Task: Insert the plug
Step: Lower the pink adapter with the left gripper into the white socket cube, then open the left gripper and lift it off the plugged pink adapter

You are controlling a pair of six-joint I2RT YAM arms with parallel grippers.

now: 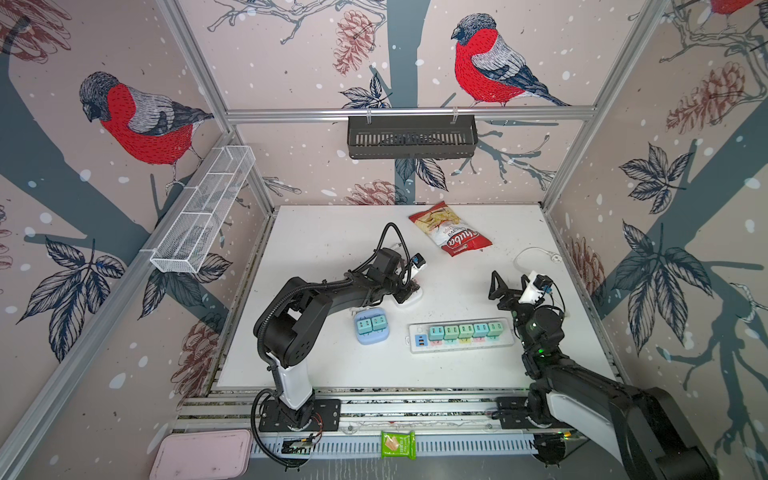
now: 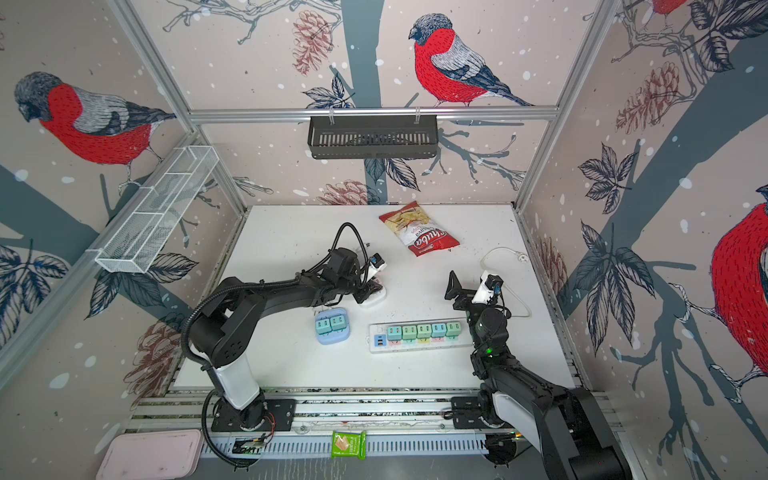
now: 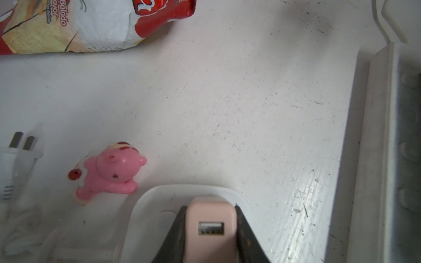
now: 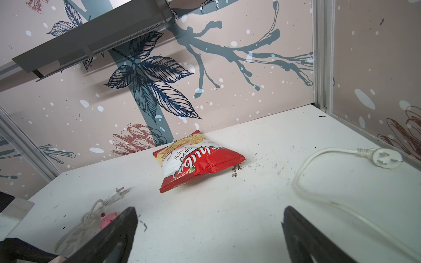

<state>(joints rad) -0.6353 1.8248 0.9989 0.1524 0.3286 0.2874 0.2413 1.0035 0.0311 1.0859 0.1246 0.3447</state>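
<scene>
Left wrist view, sweeping across: at the far left edge a white two-pin plug lies on the worktop, with a little pink toy figure just beside it. Then, bottom centre, there it is: the left tool clamped on a pale pink USB charger, port facing the camera. Directly under it sits a white rounded socket block, so by my reckoning the move is straight down along the charger's long axis, with no sideways travel. The pins are hidden beneath the charger body, so I can't tell whether they're lined up with the slots or already partly in. In a top view, a blue block and a long power strip lie lower in the frame, both loaded with green chargers. Over to the right wrist view: the right tool gapes wide at the bottom of the frame, holding nothing. The left arm is clearly the nearer one.
</scene>
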